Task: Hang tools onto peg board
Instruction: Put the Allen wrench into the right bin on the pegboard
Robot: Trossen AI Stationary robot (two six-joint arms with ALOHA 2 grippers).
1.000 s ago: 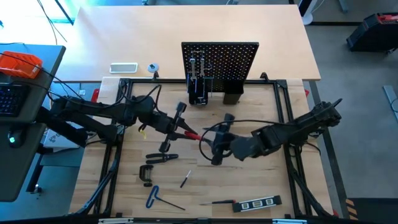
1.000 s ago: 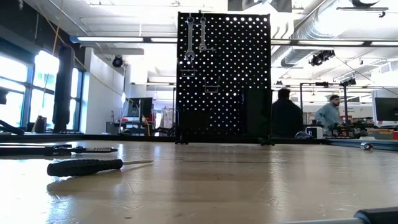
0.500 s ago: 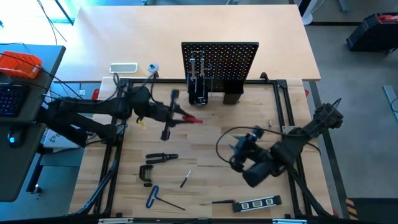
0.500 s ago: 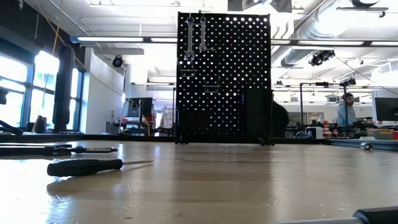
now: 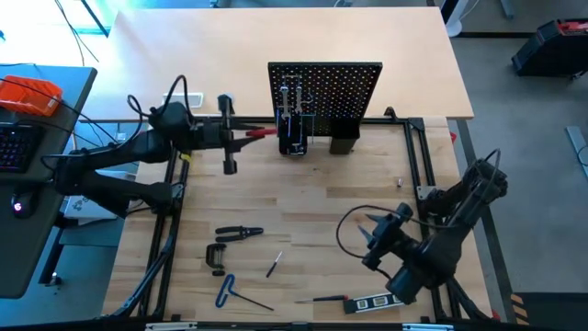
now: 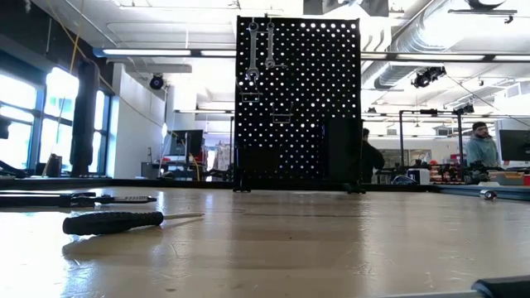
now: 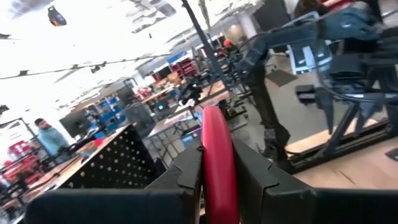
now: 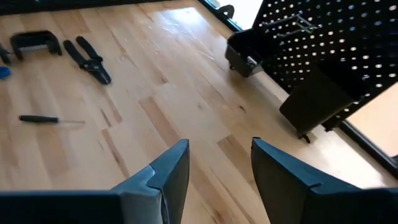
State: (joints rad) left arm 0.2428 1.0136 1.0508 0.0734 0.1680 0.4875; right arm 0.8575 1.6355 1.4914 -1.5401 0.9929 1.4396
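**Red-handled tool held up beside the peg board**

The peg board [image 5: 325, 92] stands upright at the far middle of the table [image 5: 303, 211], with two silver wrenches [image 6: 260, 48] hanging near its top left corner and black holder boxes [image 5: 343, 136] at its foot. Just to its left, the left gripper [image 5: 241, 135] is raised above the table and clamped on a red-handled tool [image 5: 265, 133], whose red end points toward the board's lower left corner. In the left wrist view the red handle [image 7: 217, 163] sits squeezed between the two dark fingers [image 7: 186, 176].

Other tools lie flat on the near left part of the table: black-handled pliers [image 5: 239, 233], a black C-clamp [image 5: 214, 257] just in front of them, a blue-handled hex key [image 5: 230, 291] nearer the front edge, and a small screwdriver [image 5: 273, 266] to the right of the clamp. Along the front edge lie a second screwdriver [image 5: 322, 299] and a black level [image 5: 379, 301].

The right gripper [image 5: 375, 241] hangs over the near right of the table, well apart from the board, its fingers [image 8: 163, 173] spread and holding nothing.

A person [image 6: 480, 144] stands in the room behind the table.
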